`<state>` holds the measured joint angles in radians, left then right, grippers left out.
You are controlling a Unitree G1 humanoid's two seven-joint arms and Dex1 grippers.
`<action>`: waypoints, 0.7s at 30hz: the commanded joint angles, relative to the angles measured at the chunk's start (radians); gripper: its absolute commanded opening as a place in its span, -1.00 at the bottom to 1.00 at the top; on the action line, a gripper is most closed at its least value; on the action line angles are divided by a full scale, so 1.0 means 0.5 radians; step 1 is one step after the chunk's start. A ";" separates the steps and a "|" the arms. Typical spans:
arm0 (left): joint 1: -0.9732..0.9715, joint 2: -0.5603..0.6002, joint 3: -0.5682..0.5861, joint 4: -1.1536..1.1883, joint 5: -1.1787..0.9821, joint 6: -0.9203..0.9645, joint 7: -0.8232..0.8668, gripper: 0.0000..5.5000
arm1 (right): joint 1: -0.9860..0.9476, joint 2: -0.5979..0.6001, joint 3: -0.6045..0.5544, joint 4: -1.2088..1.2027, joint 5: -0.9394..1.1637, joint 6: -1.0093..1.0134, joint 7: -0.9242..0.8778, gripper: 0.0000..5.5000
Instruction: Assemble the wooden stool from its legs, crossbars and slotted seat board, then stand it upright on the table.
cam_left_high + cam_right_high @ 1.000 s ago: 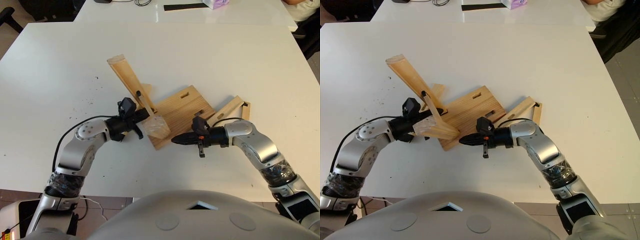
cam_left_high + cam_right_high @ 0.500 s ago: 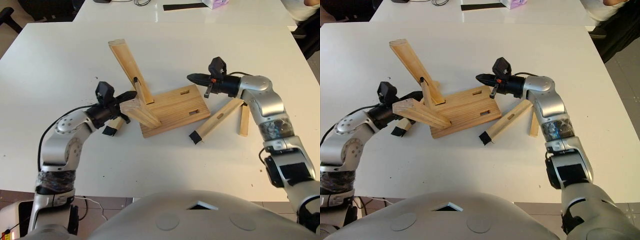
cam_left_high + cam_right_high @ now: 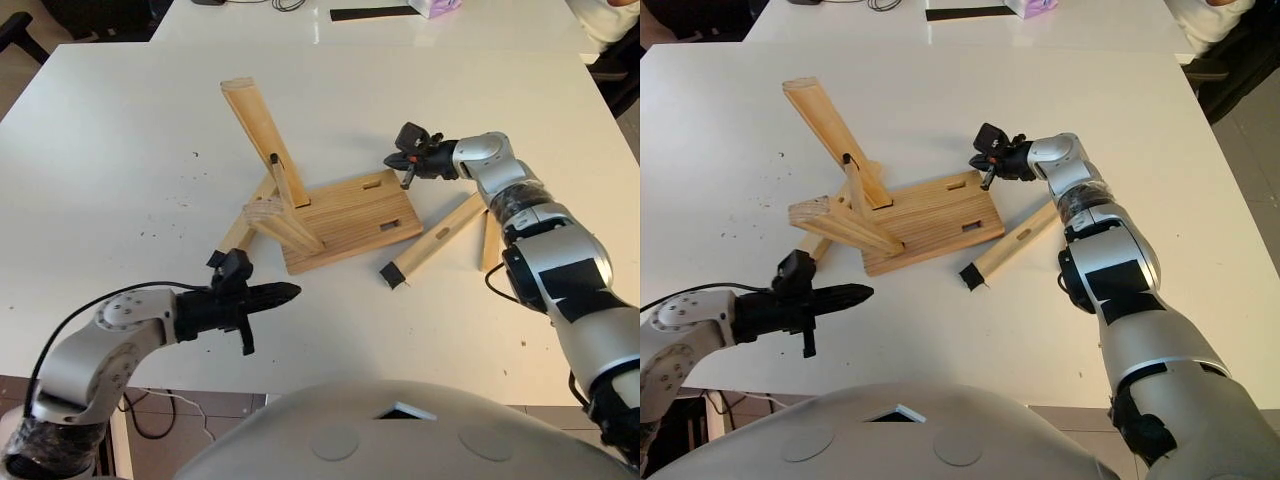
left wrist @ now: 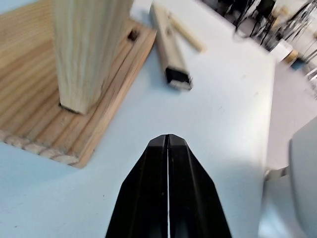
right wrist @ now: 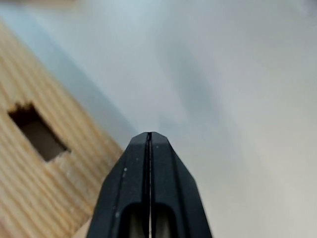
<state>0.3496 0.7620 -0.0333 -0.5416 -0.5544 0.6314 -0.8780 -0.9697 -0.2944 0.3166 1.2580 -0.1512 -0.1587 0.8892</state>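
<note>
Jaws closed and empty, the left gripper (image 3: 284, 293) faces the seat board (image 3: 350, 228) just ahead; the right gripper (image 3: 391, 160) sits by its far corner. The loose leg (image 3: 432, 240) near the right jaws likely needs a square, mid-length grip.

Inspection finding: no text, label, brand, number or sign can be read on any surface in view.
</note>
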 commanded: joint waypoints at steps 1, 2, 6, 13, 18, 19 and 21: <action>-0.143 -0.174 -0.302 0.212 0.357 -0.096 0.253 -1.00 | -0.057 0.072 0.070 0.059 -0.134 -0.055 0.110 -1.00; -0.167 -0.208 -0.334 0.242 0.390 -0.103 0.282 -1.00 | -0.063 0.075 0.070 0.063 -0.146 -0.063 0.130 -1.00; -0.225 -0.283 -0.391 0.328 0.490 -0.170 0.364 -1.00 | -0.071 0.078 0.080 0.061 -0.188 -0.111 0.232 -1.00; -0.299 -0.398 -0.381 0.411 0.517 -0.184 0.476 -1.00 | -0.003 0.061 0.086 0.008 -0.212 -0.204 0.429 -1.00; -0.374 -0.469 -0.330 0.474 0.520 -0.191 0.552 -1.00 | 0.089 0.026 0.089 -0.057 -0.204 -0.255 0.559 -1.00; -0.384 -0.482 -0.311 0.479 0.521 -0.192 0.575 -1.00 | 0.101 0.022 0.091 -0.073 -0.203 -0.263 0.581 -1.00; -0.447 -0.505 -0.293 0.521 0.524 -0.191 0.596 -1.00 | 0.148 -0.012 0.081 -0.126 -0.187 -0.273 0.624 -1.00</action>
<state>0.1591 0.5207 -0.1867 -0.3233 -0.3217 0.5114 -0.6127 -0.9424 -0.3041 0.3498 1.2229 -0.2405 -0.2814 1.1551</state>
